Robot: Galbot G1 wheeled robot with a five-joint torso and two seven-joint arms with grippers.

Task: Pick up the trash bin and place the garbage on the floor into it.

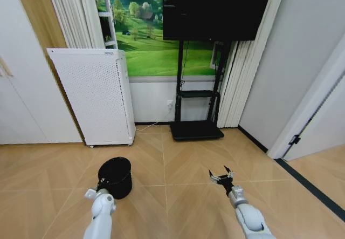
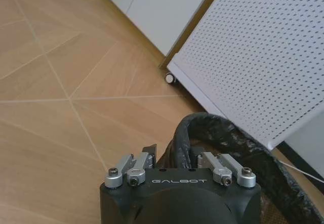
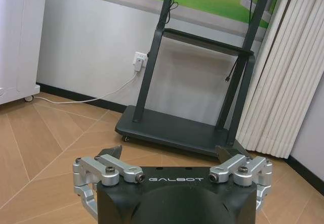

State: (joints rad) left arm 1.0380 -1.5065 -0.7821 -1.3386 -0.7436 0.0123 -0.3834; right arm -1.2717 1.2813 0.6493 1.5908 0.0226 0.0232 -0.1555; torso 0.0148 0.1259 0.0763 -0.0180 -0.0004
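Observation:
The trash bin point(image 1: 115, 176) is a small black round bin lined with a black bag, and it is low in front of me, left of centre. My left gripper point(image 1: 102, 185) is at its near rim, one finger outside and one inside. In the left wrist view the left gripper point(image 2: 174, 152) is partly open across the bin rim point(image 2: 183, 131). To the right, my right gripper point(image 1: 221, 175) hangs open over bare floor with nothing in it. In its own wrist view the right gripper point(image 3: 170, 152) has its fingers spread wide. The garbage is out of view.
A white perforated appliance point(image 1: 94, 96) on casters stands against the wall behind the bin. The black TV stand base point(image 1: 197, 130) sits at centre back, with a white cable point(image 3: 96, 98) running to a wall socket. A curtain point(image 3: 288, 82) and a door frame point(image 1: 307, 115) are on the right.

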